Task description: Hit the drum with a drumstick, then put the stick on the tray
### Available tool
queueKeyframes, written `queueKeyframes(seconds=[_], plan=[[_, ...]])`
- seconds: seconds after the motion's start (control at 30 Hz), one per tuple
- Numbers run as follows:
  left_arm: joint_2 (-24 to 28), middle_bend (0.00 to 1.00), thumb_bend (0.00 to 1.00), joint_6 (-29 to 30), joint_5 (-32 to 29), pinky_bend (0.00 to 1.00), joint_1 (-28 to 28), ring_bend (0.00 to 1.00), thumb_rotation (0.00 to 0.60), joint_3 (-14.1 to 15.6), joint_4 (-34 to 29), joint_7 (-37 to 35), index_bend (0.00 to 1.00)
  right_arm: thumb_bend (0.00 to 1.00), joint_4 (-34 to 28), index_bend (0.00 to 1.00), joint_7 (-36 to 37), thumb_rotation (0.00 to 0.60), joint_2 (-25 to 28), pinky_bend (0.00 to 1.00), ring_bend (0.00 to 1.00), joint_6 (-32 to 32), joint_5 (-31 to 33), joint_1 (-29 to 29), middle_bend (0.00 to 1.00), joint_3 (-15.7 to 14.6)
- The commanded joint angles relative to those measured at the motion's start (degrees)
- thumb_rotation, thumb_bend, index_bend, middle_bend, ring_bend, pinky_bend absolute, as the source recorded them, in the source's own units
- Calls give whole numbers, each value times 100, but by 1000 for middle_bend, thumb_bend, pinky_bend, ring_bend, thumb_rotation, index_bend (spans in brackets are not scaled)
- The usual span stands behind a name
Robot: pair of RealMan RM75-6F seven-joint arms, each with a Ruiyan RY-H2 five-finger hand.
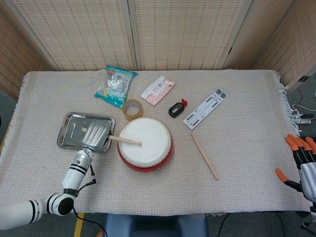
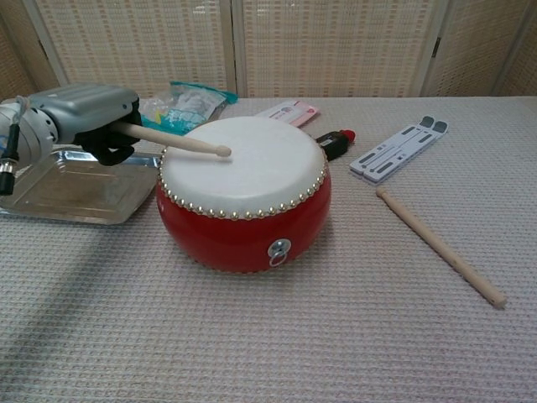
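Nearest, the right hand [image 1: 302, 163] waits at the surface's [image 1: 247, 123] right edge, fingers spread, holding nothing. A spare stick [image 2: 438, 244] lies right of the drum [image 2: 243, 197], apart from it. The left hand [image 2: 84, 117] grips the stick [image 2: 172, 141] by its butt, with the tip resting on, or just over, the drumhead near the middle. The strike looks like the step in hand: a short wrist flick on the head's centre should do, clear of the studded rim. The tray [image 1: 69, 131] sits just left of the drum, under that hand, so afterwards lower the stick flat into it and only then loosen the fingers. Beyond lie tape [image 1: 132, 108], packets and a folding stand.
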Motion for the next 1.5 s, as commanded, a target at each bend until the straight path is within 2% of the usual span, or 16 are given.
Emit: queueKeyframes(seconds=[0.03, 0.13, 0.27, 0.37, 0.43, 0.5, 0.6, 0.73, 0.87, 1.03, 1.13, 1.23, 1.3, 1.4, 1.5], plan=[[-4, 1000, 682, 333, 202, 1000, 148, 1000, 600, -281, -141, -808, 1000, 253, -2, 0, -3, 600, 0, 0, 0, -16, 6, 4, 53, -5], [-26, 1000, 681, 226, 270, 1000, 89, 1000, 600, -198, -8, -733, 1000, 253, -1, 0, 4, 600, -5, 0, 0, -28, 19, 7, 53, -4], [-24, 1000, 681, -61, 245, 1000, -98, 1000, 600, 110, 237, 27, 1000, 254, -1, 0, 2, 600, 1, 0, 0, -44, 33, 4, 53, -12], [-19, 1000, 681, -300, -117, 1000, -222, 1000, 600, 276, 284, 681, 1000, 253, 5, 0, 22, 600, 8, 0, 0, -56, 47, -2, 53, -20], [6, 1000, 681, -338, -365, 1000, -242, 1000, 600, 248, 187, 801, 1000, 253, 15, 0, 35, 600, 8, 0, 0, -43, 50, -10, 53, -20], [-26, 1000, 681, -169, -430, 1000, -170, 1000, 600, 91, 73, 523, 1000, 253, 28, 0, 49, 600, 7, 0, 0, -28, 56, -17, 53, -16], [-111, 1000, 681, 243, -135, 1000, 19, 1000, 600, -156, 6, -236, 1000, 253, 40, 0, 58, 600, 1, 0, 0, -25, 48, -13, 53, -13], [-133, 1000, 680, 501, 224, 1000, 135, 1000, 600, -281, 29, -830, 1000, 253, 46, 0, 66, 600, -11, 0, 0, -51, 42, 6, 53, -14], [-63, 1000, 679, 268, 189, 1000, 62, 1000, 600, -216, 79, -726, 1000, 253, 57, 0, 71, 600, -23, 0, 0, -64, 54, 12, 53, -11], [-71, 1000, 680, -77, -41, 1000, -166, 1000, 600, 158, 343, 408, 1000, 253, 65, 0, 79, 600, -21, 0, 0, -53, 59, 4, 53, -11], [-43, 1000, 679, -153, -360, 1000, -221, 1000, 600, 176, 213, 737, 1000, 254, 66, 0, 86, 600, -16, 0, 0, -47, 63, -2, 53, -11], [-100, 1000, 679, 124, -336, 1000, -98, 1000, 600, -37, 51, 276, 1000, 254, 69, 0, 89, 600, -16, 0, 0, -44, 65, -5, 53, -12], [-136, 1000, 680, 377, -108, 1000, 31, 1000, 600, -158, -27, -208, 1000, 254, 74, 0, 93, 600, -23, 0, 0, -35, 62, -6, 53, -10], [-157, 1000, 680, 565, 131, 1000, 162, 1000, 600, -212, -103, -674, 1000, 254, 85, 0, 95, 600, -37, 0, 0, -40, 65, -3, 53, -10], [-92, 1000, 678, 444, 105, 1000, 147, 1000, 600, -181, -100, -647, 1000, 254, 87, 0, 92, 600, -43, 0, 0, -63, 64, 9, 53, -12]])
